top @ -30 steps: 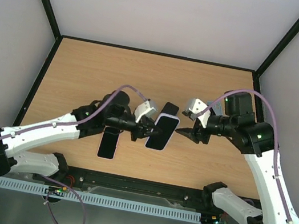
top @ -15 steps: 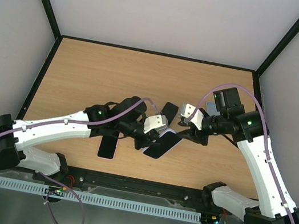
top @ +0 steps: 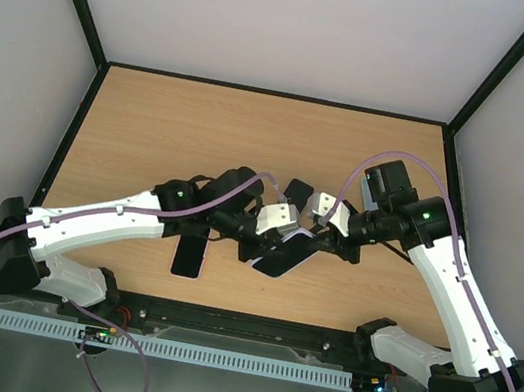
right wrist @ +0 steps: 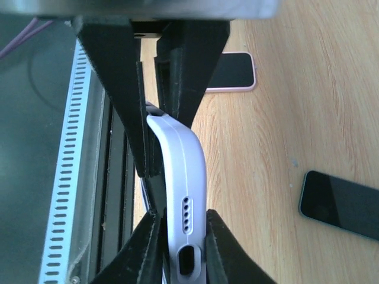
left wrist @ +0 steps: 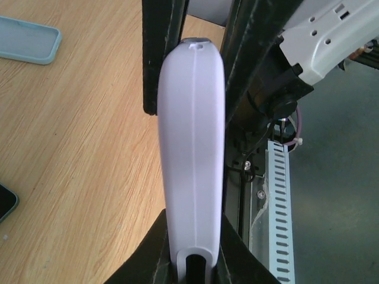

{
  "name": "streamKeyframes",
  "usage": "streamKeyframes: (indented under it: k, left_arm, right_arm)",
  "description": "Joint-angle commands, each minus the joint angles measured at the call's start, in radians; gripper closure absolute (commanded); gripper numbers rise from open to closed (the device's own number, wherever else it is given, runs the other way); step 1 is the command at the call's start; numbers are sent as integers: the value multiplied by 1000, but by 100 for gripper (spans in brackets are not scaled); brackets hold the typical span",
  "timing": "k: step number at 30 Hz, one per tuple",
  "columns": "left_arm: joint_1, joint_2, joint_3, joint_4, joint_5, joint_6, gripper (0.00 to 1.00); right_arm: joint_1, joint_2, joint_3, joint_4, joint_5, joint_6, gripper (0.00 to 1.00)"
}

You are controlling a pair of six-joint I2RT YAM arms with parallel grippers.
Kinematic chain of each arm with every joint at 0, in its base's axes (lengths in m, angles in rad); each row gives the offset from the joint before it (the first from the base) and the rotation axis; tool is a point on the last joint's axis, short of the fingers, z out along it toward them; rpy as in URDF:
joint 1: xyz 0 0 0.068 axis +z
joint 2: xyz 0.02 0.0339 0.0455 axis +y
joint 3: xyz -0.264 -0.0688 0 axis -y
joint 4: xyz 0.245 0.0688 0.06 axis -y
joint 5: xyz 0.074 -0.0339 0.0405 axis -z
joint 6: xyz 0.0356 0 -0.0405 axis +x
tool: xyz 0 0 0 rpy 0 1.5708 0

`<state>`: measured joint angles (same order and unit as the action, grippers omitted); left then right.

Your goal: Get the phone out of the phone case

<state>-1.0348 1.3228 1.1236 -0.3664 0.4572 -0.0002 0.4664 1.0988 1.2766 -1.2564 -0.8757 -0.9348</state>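
The pale lilac phone case (left wrist: 192, 130), smooth and rubbery with rounded corners, is held in the air between the two arms over the near middle of the wooden table (top: 152, 126). The phone (top: 284, 254) sits inside it, and in the top view its dark glass screen faces up and slopes down toward the near edge.

The left gripper (left wrist: 192, 251) has its black fingers pressed against both broad faces of the case at one long side, pinching it. The right gripper (right wrist: 183, 242) has one short end between its fingers, which are still closing on both faces there. Each wrist camera sees the case edge-on, with the other arm's dark fingers around its far part.

The only markings on the case are moulded. The end in the right gripper has a row of small round speaker holes above an oblong port opening.

A dark-screened phone with a pink rim (top: 189, 250) lies flat on the table just beside the left arm. A black-screened phone with a teal rim (right wrist: 340, 204) lies flat beyond the grippers. A light-blue soft case (left wrist: 28, 40) rests on the wood farther off, at the edge of the left wrist view. A white slotted cable tray (top: 213, 358) runs along the front below the table's edge
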Motion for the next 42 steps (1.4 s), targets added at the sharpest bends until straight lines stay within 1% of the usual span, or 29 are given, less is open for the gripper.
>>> streamKeyframes:
  k: [1, 4, 5, 6, 8, 11, 12, 13, 14, 16, 17, 20, 22, 23, 25, 28, 29, 32, 38, 42]
  left_arm:
    - [-4, 3, 62, 16, 15, 31, 93]
    - [-3, -8, 51, 14, 27, 55, 90]
    - [-2, -15, 43, 19, 24, 61, 88]
    - [4, -25, 31, 30, 17, 63, 83]
    - [27, -61, -7, 69, -6, 49, 68]
    - [87, -161, -122, 198, -79, -18, 48]
    - [109, -208, -162, 272, -124, -51, 43]
    - [129, -257, -203, 327, -199, -95, 39]
    - [149, -322, -245, 392, -264, -165, 34]
    - [184, -419, -337, 518, -429, -287, 26]
    - [192, -465, -382, 586, -479, -333, 24]
    - [194, -572, -510, 769, -620, -498, 22]
    - [194, -604, -602, 919, -666, -595, 23]
    - [193, -606, -660, 991, -685, -649, 23]
    - [191, -582, -726, 1138, -710, -732, 26]
    - [180, -504, -784, 1344, -737, -842, 29]
    - [173, -477, -792, 1390, -750, -873, 30]
    - [128, -376, -786, 1501, -775, -885, 30]
    - [92, -204, -774, 1799, -725, -894, 32]
    - [90, -105, -771, 1977, -691, -920, 34]
  right_arm:
    - [8, 7, -1, -30, -39, -2, 90]
    - [8, 9, 7, -30, -53, 13, 98]
    - [8, 12, 15, -29, -60, 23, 98]
    - [8, 17, 21, -28, -71, 33, 98]
    - [8, 28, 33, -15, -87, 71, 98]
    - [8, 45, 52, 41, -94, 151, 98]
    - [6, 45, 55, 72, -93, 190, 98]
    - [3, 40, 54, 117, -92, 237, 98]
    - [-5, 29, 48, 172, -91, 293, 98]
    - [-19, -7, 12, 343, -80, 486, 98]
    - [-29, -30, -17, 445, -67, 584, 98]
    - [-80, -122, -127, 788, -32, 904, 98]
    - [-119, -174, -213, 1006, -35, 1116, 98]
    - [-130, -180, -226, 1076, -46, 1211, 98]
    - [-141, -162, -239, 1163, -80, 1367, 98]
    - [-149, -154, -284, 1318, -120, 1588, 98]
    - [-150, -155, -298, 1359, -132, 1669, 98]
    - [-150, -158, -339, 1445, -149, 1792, 98]
    - [-150, -169, -375, 1471, -132, 1836, 98]
    - [-150, -172, -408, 1518, -131, 1889, 98]
